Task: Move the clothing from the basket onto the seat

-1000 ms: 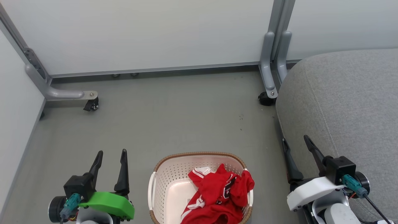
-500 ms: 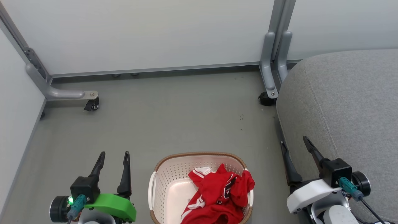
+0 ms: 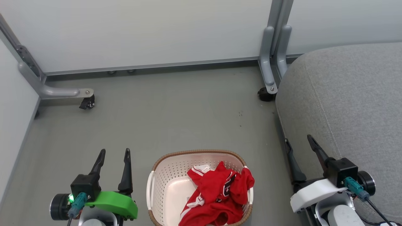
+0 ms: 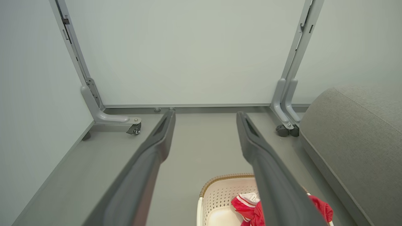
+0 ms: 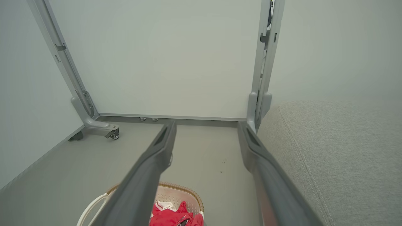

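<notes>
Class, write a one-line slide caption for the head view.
Red clothing lies in the basket between the open left gripper and right gripper, grey seat alongside.

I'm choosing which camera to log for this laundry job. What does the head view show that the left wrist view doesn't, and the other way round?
Head view alone of the two: the right gripper, jaws open near the seat; the left gripper with its green housing; most of the red clothing, including its emblem, in the basket.
Left wrist view alone: the frame posts rising high up the wall.
Both: the left gripper's open jaws, basket, clothing, seat, floor and castors.
</notes>
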Tool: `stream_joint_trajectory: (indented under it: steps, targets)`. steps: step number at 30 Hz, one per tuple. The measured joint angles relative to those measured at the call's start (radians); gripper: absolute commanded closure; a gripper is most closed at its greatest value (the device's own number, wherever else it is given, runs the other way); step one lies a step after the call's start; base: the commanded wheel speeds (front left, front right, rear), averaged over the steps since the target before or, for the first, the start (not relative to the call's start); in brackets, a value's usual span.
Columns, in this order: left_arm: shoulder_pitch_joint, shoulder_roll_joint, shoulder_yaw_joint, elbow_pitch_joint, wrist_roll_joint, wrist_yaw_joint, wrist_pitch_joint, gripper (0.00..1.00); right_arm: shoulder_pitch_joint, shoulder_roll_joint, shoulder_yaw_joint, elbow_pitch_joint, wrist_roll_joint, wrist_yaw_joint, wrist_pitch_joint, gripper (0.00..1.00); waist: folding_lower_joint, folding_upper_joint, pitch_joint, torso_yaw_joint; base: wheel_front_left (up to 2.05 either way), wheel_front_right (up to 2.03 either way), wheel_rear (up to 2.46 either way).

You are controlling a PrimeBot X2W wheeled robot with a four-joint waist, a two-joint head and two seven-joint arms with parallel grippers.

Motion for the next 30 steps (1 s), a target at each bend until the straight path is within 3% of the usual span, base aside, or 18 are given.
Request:
stream_joint_trajectory:
  steps: [6,12,30]
  targets:
    - [-0.045,0.000,-0.041,0.013,-0.003,0.004,0.000,0.00,-0.018,0.000,-0.006,-0.028,0.001,0.000,0.000,0.00,0.0000,0.0000,0.038,-0.029,0.00,0.00,0.00]
    - [-0.125,-0.001,-0.144,0.082,-0.011,0.008,0.000,0.00,-0.048,0.000,-0.009,-0.046,0.000,0.000,0.000,0.00,0.0000,0.0000,0.103,-0.076,0.00,0.00,0.00]
    - [-0.473,-0.003,-0.520,0.427,-0.050,0.021,0.000,0.00,-0.203,-0.001,0.011,-0.122,0.044,0.000,-0.026,0.00,0.0001,0.0000,0.410,-0.166,0.00,0.00,0.00]
